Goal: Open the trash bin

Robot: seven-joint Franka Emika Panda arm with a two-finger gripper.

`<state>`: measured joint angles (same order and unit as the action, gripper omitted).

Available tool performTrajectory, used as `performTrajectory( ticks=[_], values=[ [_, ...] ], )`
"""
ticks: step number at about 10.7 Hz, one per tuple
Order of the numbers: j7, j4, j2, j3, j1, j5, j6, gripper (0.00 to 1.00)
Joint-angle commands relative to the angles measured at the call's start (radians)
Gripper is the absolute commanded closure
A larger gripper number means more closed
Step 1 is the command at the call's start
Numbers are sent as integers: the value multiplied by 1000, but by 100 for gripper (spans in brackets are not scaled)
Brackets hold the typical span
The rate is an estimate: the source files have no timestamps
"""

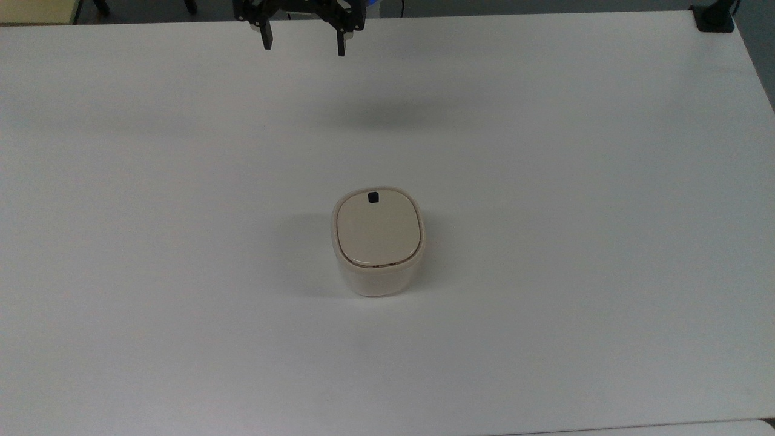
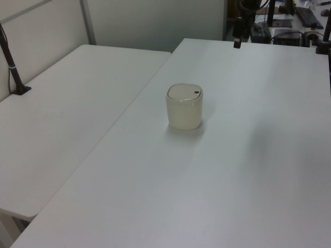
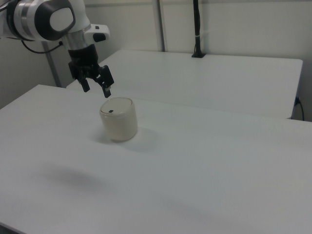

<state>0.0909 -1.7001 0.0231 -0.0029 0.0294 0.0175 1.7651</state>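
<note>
The trash bin [image 1: 378, 242] is a small cream-white rounded-square tub standing mid-table, its beige flat lid [image 1: 378, 230] down. A small black button [image 1: 373, 197] sits at the lid's far edge in the top view. The same trash bin [image 2: 183, 107] shows in the left view and the trash bin [image 3: 118, 119] in the right view. My gripper [image 1: 303, 43] hangs high above the table near the top view's upper edge, well away from the bin, open with nothing between its black fingers [image 3: 107, 92]. In the right view the gripper [image 3: 96, 89] hovers up and to the left of the bin.
The white table [image 1: 545, 181] spreads wide on all sides of the bin. A second white table [image 2: 62, 113] adjoins it on the left view's left. A black post clamp [image 1: 714, 18] sits at the top view's upper right corner, another post [image 3: 197, 29] behind.
</note>
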Motion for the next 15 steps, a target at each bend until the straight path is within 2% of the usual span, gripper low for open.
performTrajectory(
  ticks=[1,10,15],
  values=[
    [-26,10,1,-2,6,-13,-33,0],
    [-28,8,0,0,6,-13,-32,0],
    [-77,14,-31,1,3,-11,11,0]
  ],
)
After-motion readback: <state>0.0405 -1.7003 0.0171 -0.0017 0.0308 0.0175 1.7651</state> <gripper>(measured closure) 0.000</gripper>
